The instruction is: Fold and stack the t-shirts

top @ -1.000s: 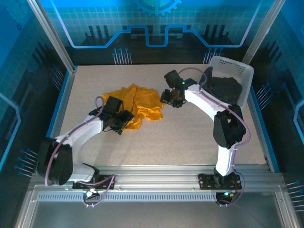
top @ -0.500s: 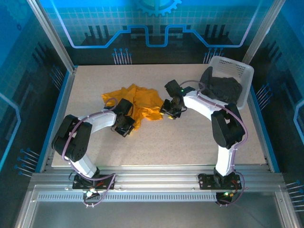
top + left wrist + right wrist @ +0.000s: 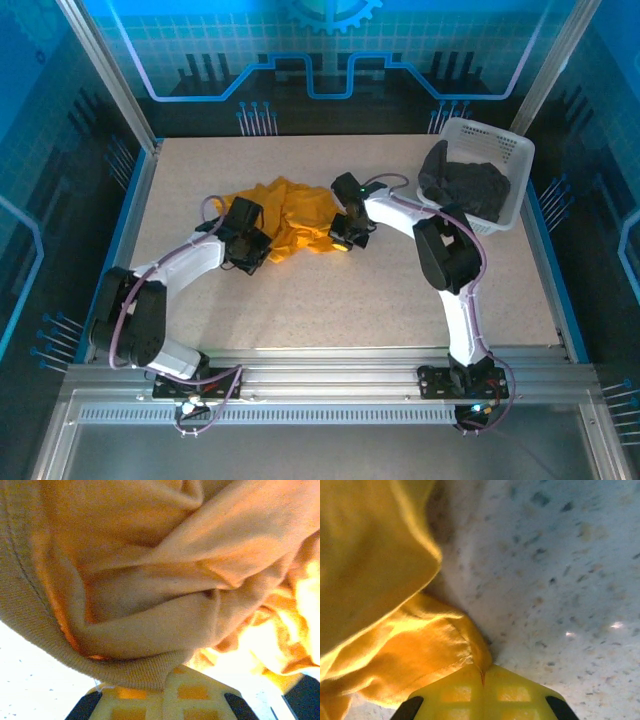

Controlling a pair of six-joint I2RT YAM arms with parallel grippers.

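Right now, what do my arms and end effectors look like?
The left arm and right arm have white curved links, black joint housings and thin purplish cables. The left end effector and right end effector have yellow, grid-patterned fingers on black bodies.

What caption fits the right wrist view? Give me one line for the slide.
Right hand shut on a corner of the orange-yellow t-shirt, speckled table to the right.

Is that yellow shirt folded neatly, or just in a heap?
In a heap. The orange-yellow shirt lies bunched and creased on the table, the left gripper and right gripper each pinching an edge.
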